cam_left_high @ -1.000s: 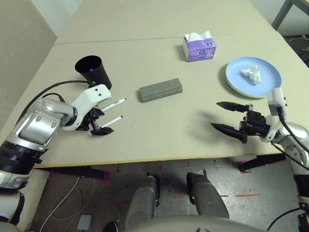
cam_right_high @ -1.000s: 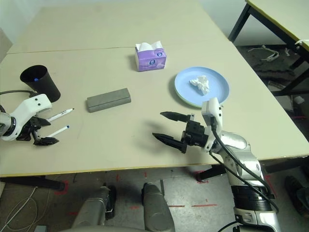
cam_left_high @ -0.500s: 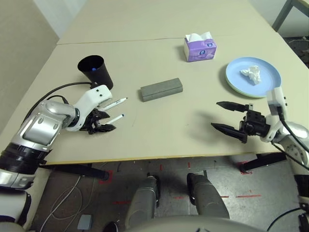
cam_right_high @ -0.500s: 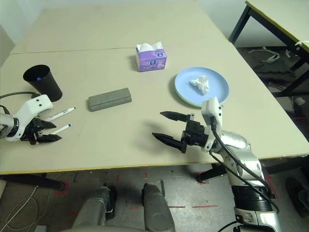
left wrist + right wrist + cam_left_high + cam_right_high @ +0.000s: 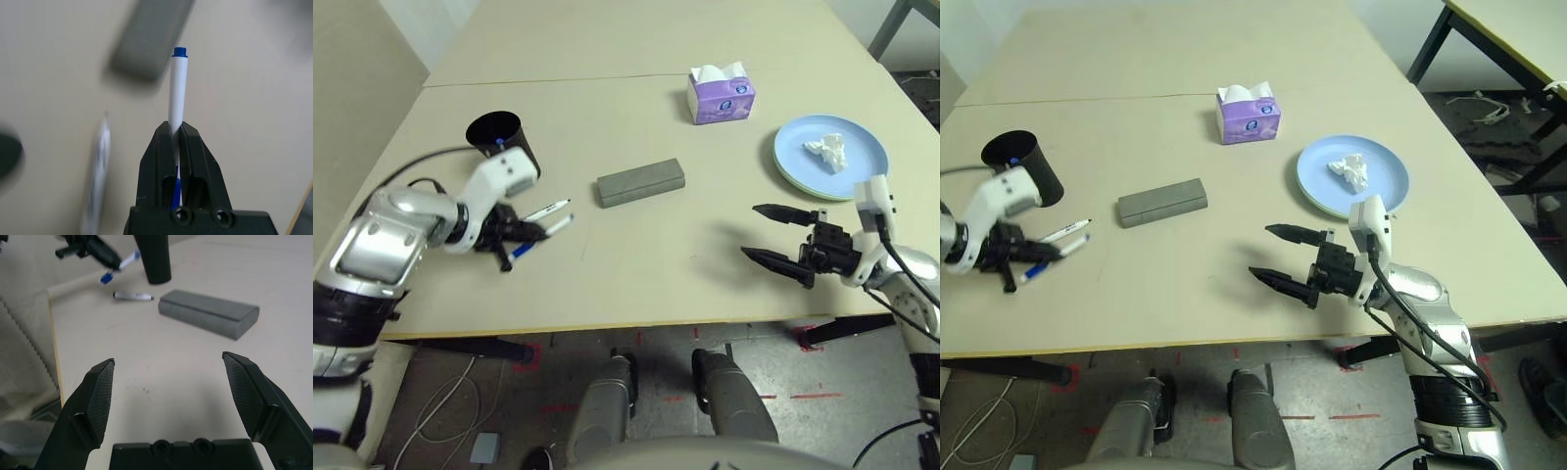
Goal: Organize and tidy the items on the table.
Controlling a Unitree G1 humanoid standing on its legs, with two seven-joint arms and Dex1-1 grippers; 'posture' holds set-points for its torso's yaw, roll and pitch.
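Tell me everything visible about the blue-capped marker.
The blue-capped marker is a slim white barrel, plastic by its look, with a blue cap at one end and a small blue plug at the other. The left end effector is shut on it and holds it tilted, off the table, near the other marker.

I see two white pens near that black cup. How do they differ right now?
The blue-capped marker is pinched in the left tool and lifted off the table; the black-capped marker lies flat on the table, free of any grip. The held one slants, its blue end low; the other rests level. Both have slim white barrels and sit near the black cup.
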